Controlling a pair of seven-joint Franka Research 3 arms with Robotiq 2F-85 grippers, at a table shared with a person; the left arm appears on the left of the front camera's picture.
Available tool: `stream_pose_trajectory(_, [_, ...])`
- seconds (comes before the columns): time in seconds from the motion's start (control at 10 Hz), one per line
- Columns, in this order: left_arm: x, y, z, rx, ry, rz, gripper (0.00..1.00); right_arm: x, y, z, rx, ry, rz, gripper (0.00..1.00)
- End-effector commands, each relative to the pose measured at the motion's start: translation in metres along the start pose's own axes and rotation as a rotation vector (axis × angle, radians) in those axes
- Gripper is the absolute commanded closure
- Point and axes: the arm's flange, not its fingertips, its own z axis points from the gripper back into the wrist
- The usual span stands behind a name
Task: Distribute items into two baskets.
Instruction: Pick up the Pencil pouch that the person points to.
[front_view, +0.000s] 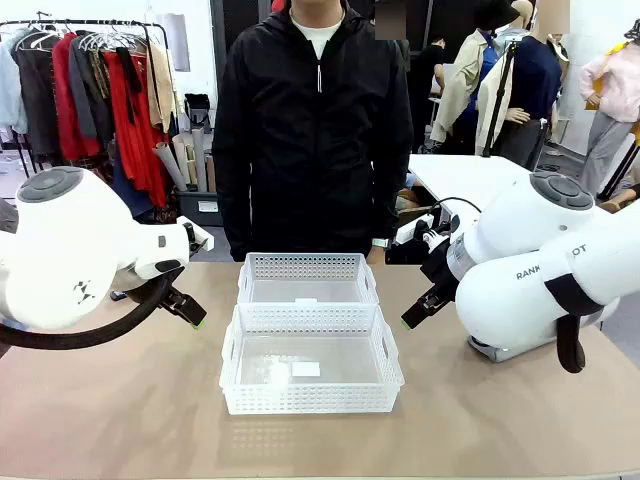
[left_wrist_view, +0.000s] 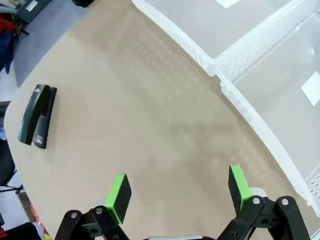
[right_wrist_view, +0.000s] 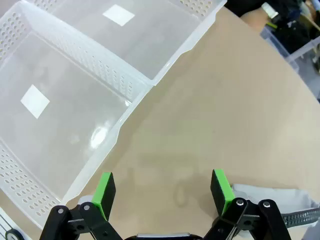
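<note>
Two white lattice baskets stand end to end mid-table, the far basket (front_view: 305, 266) in front of the person and the near basket (front_view: 310, 398) closer to me; both are empty. My left gripper (front_view: 192, 312) hangs open left of them, and my right gripper (front_view: 418, 312) hangs open on their right. In the left wrist view the open left gripper (left_wrist_view: 177, 192) hovers over bare table, with the black stapler (left_wrist_view: 38, 116) lying flat farther off near the table edge. Under the open right gripper (right_wrist_view: 162, 189), the grey pouch (right_wrist_view: 280, 197) lies beside one fingertip. Basket rims (left_wrist_view: 260, 125) (right_wrist_view: 107, 142) show nearby.
A person in a black jacket (front_view: 315, 130) stands at the far side of the table, behind the baskets. Open tan tabletop (front_view: 120, 410) lies on both sides of the baskets. A clothes rack (front_view: 90, 90) stands in the background.
</note>
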Motion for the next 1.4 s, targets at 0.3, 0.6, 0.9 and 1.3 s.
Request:
stream_pose_trajectory(0.3, [0.0001, 0.0000, 0.0001, 0.000, 0.000, 0.000, 0.00, 0.0000, 0.0000, 0.0000, 0.000, 0.000, 0.000, 0.00])
stream_pose_trajectory(0.6, [0.0001, 0.0000, 0.0001, 0.000, 0.000, 0.000, 0.00, 0.0000, 0.0000, 0.0000, 0.000, 0.000, 0.000, 0.00])
stream_pose_trajectory(0.9, [0.0001, 0.0000, 0.0001, 0.000, 0.000, 0.000, 0.00, 0.0000, 0.0000, 0.0000, 0.000, 0.000, 0.000, 0.00])
stream_pose_trajectory(1.3, [0.0015, 0.0029, 0.0052, -0.017, -0.007, 0.027, 0.00, -0.0020, -0.0054, 0.0084, 0.020, -0.010, -0.036, 0.00])
